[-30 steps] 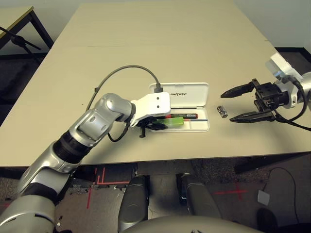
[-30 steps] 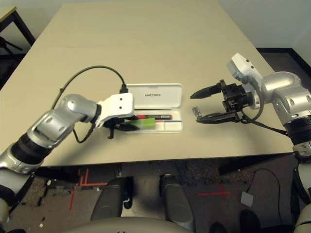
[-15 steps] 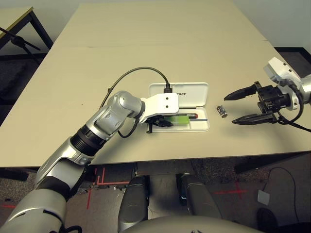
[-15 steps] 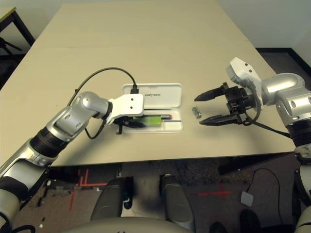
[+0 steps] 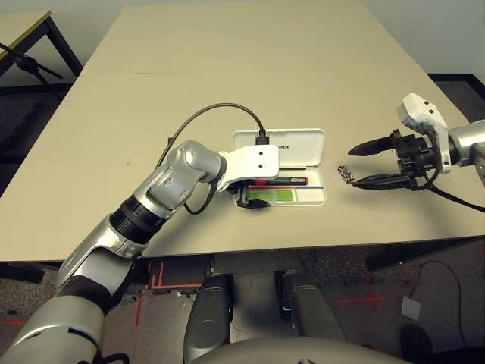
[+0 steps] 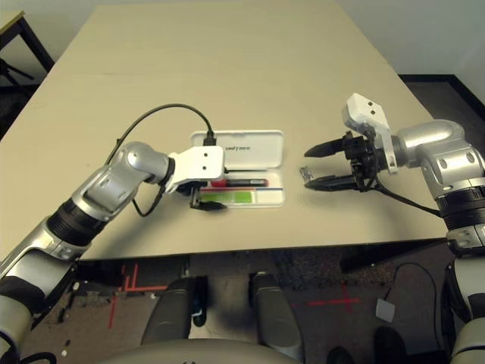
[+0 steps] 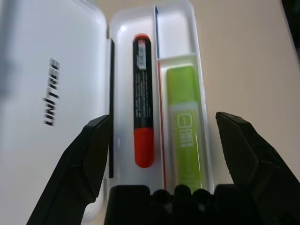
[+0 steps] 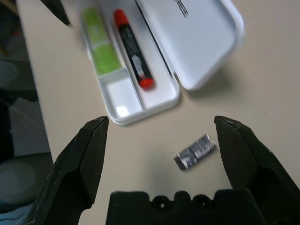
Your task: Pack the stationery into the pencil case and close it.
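Two items packed, one loose: your pencil case (image 5: 292,163) lies open mid-table, its lid folded flat on the far side.

In the tray you have the red marker (image 7: 142,101) along the hinge side and the lime-green highlighter (image 7: 184,119) in the near compartment beside it. The small silver-and-black piece (image 8: 195,152) sits on the table (image 5: 227,53) just right of the case, apart from it. Your left gripper (image 5: 254,202) hangs over the tray's left end, jaws spread wide and empty. Your right gripper (image 6: 318,164) is at the silver piece, jaws wide apart to either side of it, nothing clamped.
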